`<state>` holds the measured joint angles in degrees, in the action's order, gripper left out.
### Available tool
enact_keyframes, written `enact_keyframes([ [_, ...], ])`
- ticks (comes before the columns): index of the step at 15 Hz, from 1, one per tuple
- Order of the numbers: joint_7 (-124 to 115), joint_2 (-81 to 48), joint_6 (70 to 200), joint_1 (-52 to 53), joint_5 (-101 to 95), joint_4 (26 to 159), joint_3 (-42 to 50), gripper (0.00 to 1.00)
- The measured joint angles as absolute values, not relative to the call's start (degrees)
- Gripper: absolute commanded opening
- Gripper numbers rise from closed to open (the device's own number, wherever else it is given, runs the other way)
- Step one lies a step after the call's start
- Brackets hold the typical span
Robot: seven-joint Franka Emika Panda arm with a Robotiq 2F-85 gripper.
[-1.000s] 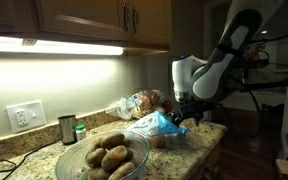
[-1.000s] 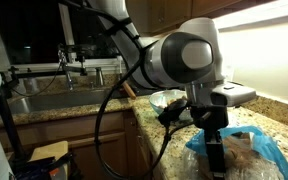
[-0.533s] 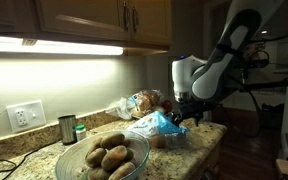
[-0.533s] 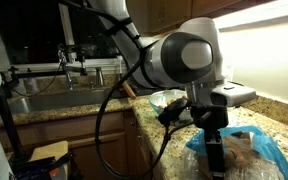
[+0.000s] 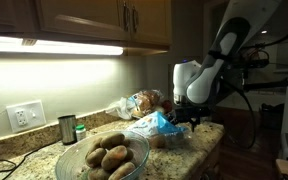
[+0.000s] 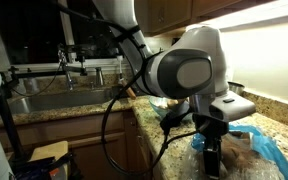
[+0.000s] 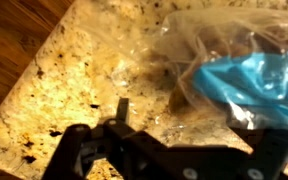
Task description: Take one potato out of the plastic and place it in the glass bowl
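Note:
A glass bowl [image 5: 105, 160] holding several potatoes [image 5: 112, 155] sits at the near end of the granite counter. A clear and blue plastic bag [image 5: 156, 125] with potatoes inside lies further along; it also shows in an exterior view [image 6: 254, 150] and in the wrist view [image 7: 249, 75]. My gripper [image 5: 190, 118] hovers just above the counter at the bag's end, close to the counter edge. In the wrist view its jaws [image 7: 199, 125] are open and empty, with the bag's clear edge between them.
A metal cup [image 5: 67, 128] and a small green container [image 5: 80, 131] stand by the wall near an outlet [image 5: 24, 115]. A bread bag [image 5: 142, 102] lies behind the plastic bag. A sink [image 6: 54, 100] is set in the counter's other leg. The counter edge [image 7: 39, 70] drops to wood floor.
The arm has shifted slightly toward the bag and a little lower. The bag and the bowl have not moved.

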<state>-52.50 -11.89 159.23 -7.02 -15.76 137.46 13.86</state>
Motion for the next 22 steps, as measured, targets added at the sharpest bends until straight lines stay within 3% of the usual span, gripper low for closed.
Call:
enact_keyframes([
  [12,-43.9,-15.18,168.94,-6.75,1.15,137.62,13.0,1.0],
  [22,-36.62,-15.02,169.79,-6.62,9.06,137.31,10.68,1.0],
])
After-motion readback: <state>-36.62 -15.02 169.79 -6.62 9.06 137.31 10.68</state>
